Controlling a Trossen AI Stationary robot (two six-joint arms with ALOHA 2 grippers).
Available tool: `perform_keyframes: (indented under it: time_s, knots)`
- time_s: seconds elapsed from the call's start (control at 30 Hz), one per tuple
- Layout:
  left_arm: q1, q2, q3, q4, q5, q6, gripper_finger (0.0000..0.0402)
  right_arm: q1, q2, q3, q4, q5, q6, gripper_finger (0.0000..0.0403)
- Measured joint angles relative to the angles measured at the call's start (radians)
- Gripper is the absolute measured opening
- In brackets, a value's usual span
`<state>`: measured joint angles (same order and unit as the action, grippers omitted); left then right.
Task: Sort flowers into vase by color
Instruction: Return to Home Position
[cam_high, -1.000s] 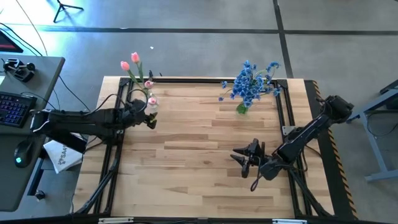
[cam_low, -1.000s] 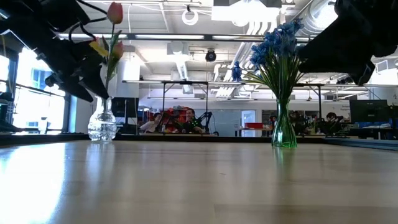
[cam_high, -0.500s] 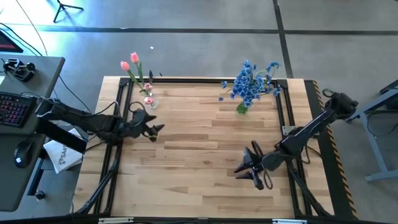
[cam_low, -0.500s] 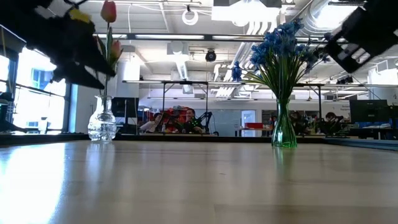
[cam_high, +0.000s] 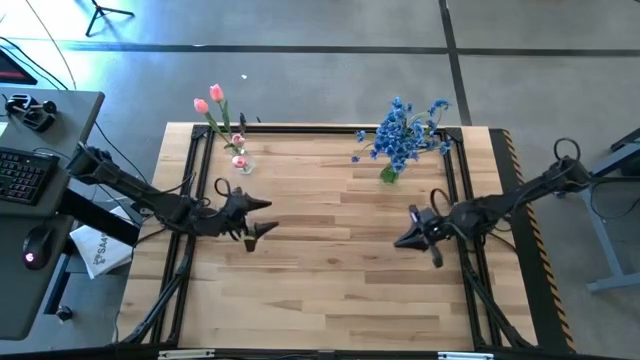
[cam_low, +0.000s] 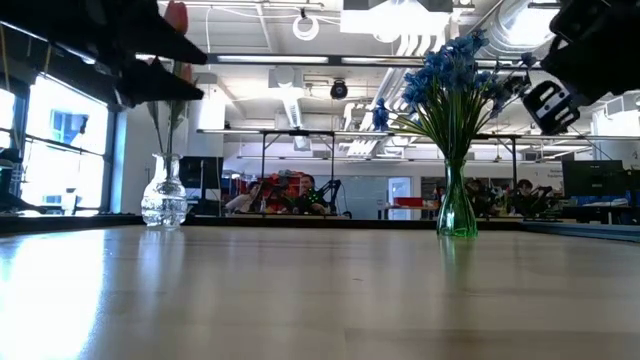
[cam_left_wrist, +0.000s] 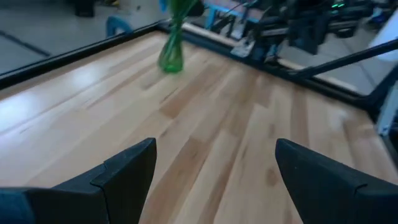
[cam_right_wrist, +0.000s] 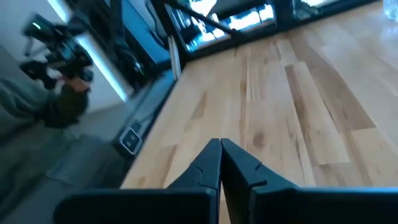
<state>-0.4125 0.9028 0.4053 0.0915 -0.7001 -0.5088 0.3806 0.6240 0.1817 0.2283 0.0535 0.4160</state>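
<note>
From above, the pink tulips are standing in the transparent vase at the far-left corner of the tabletop. The blue flowers are sitting in the green vase by the far edge, toward the right corner. The left gripper is hanging over the left half of the tabletop, well apart from the transparent vase, with its fingers spread and nothing between them. The right gripper is hovering over the right half, nearer than the green vase, also empty.

At table height, the transparent vase and the green vase are both standing upright near the far edge. The left arm is covering part of the tulips, and the right arm is hanging just beside the blue blossoms. People are sitting in the room beyond.

The left wrist camera is showing the left gripper's fingers wide apart over bare wood, with the green vase far across the tabletop.

The right wrist camera is showing the right gripper's fingertips pressed together, gripping nothing, above the wood.
</note>
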Motion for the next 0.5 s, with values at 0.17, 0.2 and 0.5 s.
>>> perform_keyframes:
  time_s: [0.17, 0.2, 0.5]
  knots:
    - [0.072, 0.009, 0.0, 0.098, 0.065, 0.105, 0.0314, -0.039, -0.228, -0.106, -0.011, -0.057, -0.008, 0.0002]
    - [0.092, 0.0, 0.0, 0.098, 0.077, 0.119, 0.0314, -0.042, -0.267, -0.122, -0.016, -0.064, -0.014, 0.0002]
    - [0.265, -0.155, 0.0, 0.051, 0.253, 0.269, 0.0314, -0.049, -0.552, -0.17, -0.147, -0.106, -0.114, 0.0001]
